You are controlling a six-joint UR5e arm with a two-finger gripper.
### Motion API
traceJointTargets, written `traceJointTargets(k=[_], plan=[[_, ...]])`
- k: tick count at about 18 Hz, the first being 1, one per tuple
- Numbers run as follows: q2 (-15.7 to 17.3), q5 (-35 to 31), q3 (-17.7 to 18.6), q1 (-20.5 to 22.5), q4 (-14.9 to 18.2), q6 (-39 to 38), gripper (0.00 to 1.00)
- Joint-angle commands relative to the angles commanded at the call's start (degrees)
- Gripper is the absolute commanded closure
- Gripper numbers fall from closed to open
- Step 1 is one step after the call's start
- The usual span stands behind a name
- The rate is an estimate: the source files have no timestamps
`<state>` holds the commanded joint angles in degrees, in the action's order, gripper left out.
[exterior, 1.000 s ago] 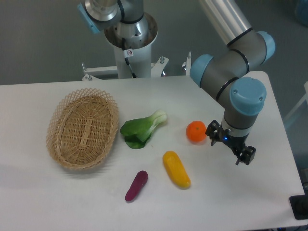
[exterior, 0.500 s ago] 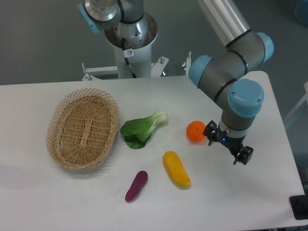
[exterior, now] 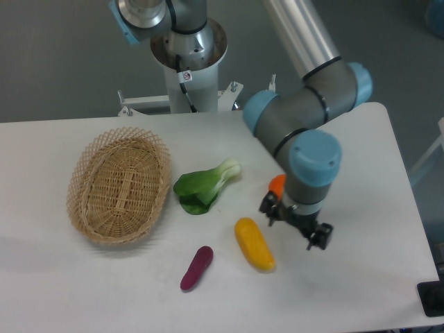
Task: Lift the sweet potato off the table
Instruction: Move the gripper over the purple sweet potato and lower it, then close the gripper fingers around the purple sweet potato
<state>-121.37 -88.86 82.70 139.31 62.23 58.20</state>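
Observation:
The sweet potato is a slim dark purple vegetable lying on the white table near the front, left of centre. My gripper hangs from the arm's wrist above the table, well to the right of the sweet potato and just right of the yellow vegetable. Its fingers point down and the jaws stand wide open. It holds nothing that I can see.
A thick yellow-orange vegetable lies between the gripper and the sweet potato. An orange fruit is partly hidden behind the wrist. A green leafy vegetable lies mid-table. A wicker basket stands at the left.
The arm has swung left and slightly toward the front. The gripper moved from right of the orange fruit to in front of it, close to the yellow vegetable. No object moved.

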Motion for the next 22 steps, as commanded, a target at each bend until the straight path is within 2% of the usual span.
traceJointTargets(k=[3, 9, 12, 16, 18, 20, 22], plan=[[-1.1, 0.4, 0.0, -3.0, -1.1, -7.8, 0.0], [-2.5, 0.4, 0.8, -7.4, -1.7, -12.1, 0.0], [-3.0, 0.3, 2.5, -8.8, -2.0, -13.3, 0.0], [-3.0, 0.3, 5.4, -9.0, -6.4, -13.5, 0.0], [-3.1, 0.2, 5.6, -9.3, -7.7, -13.5, 0.0], [-3.3, 0.1, 5.7, -9.5, -7.7, -13.5, 0.07], [-3.7, 0.0, 5.7, -10.0, -7.8, -14.9, 0.22]])
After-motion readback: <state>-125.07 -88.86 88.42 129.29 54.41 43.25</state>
